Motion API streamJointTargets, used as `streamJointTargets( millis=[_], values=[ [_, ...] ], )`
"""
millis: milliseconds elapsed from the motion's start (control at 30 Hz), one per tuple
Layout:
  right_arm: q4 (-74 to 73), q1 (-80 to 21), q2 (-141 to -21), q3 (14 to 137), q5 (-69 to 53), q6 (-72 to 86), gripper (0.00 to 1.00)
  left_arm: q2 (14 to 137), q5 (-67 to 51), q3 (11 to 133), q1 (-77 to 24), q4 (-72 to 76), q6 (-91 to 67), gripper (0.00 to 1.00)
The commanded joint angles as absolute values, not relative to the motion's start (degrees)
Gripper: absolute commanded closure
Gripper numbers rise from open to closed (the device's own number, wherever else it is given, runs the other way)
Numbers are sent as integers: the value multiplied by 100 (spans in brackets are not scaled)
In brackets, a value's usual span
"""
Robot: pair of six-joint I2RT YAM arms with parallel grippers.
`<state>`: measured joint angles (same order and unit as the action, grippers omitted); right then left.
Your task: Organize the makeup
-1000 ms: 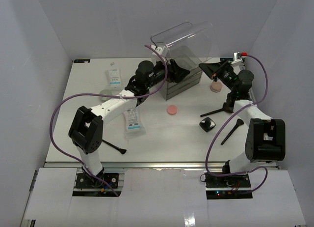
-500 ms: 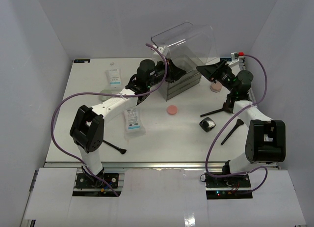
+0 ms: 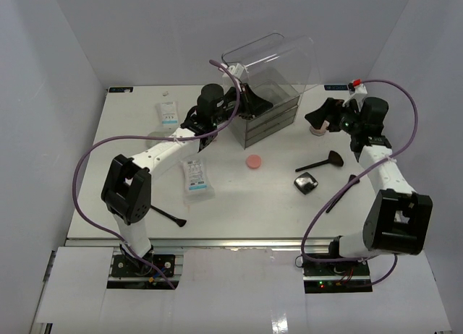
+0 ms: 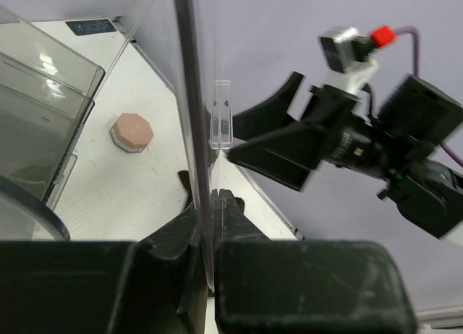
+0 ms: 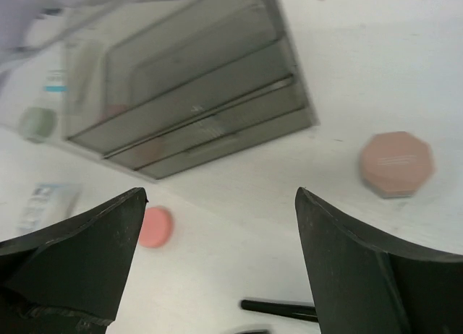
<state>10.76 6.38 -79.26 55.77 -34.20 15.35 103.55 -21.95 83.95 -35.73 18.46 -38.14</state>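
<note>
**Sorting not yet done**

Our left gripper [image 4: 212, 204] is clamped on the box's clear lid [image 3: 271, 56]. Our right gripper [image 5: 221, 194] hangs spread wide near the beige compact [image 5: 396, 163]. We cannot read the sachet [image 3: 196, 178] print. The pink compact [image 3: 253, 162], black faceted compact [image 3: 307, 182] and brush [image 3: 318, 163] lie loose before the drawers [image 3: 271, 124].

a white table [image 3: 246, 204] sits boxed in by three plain, pale grey-lilac panels: a back wall [image 3: 173, 30], a left wall [image 3: 43, 117] and a right wall [image 3: 434, 81]. a metal rail [image 3: 239, 241] runs along the table's near edge, with white boards [image 3: 239, 290] just in front of it. the light is soft and even, throwing only faint shadows.
</note>
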Motion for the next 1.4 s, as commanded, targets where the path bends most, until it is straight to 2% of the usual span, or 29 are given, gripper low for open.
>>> streamJointTargets(
  millis=[0,267,400,1233,1367],
  values=[
    [-602,642,-8724,6715,-2181,-70,10,9856,-2392,8732,-3379,2233,-4163,90],
    [-1252,594,-10470,8012,-832,-572,10,9835,-2702,8954,-3234,2291,-4550,91],
    [-1450,505,-11111,8581,-534,-784,10,9821,-2820,9000,-3185,2348,-4651,91],
    [-1861,317,-12643,9930,-552,-810,10,9792,-3170,8766,-3008,2615,-4953,91],
    [-1898,316,-12730,9880,-564,-800,6,9791,-3203,8689,-2982,2679,-5017,91]
  ],
)
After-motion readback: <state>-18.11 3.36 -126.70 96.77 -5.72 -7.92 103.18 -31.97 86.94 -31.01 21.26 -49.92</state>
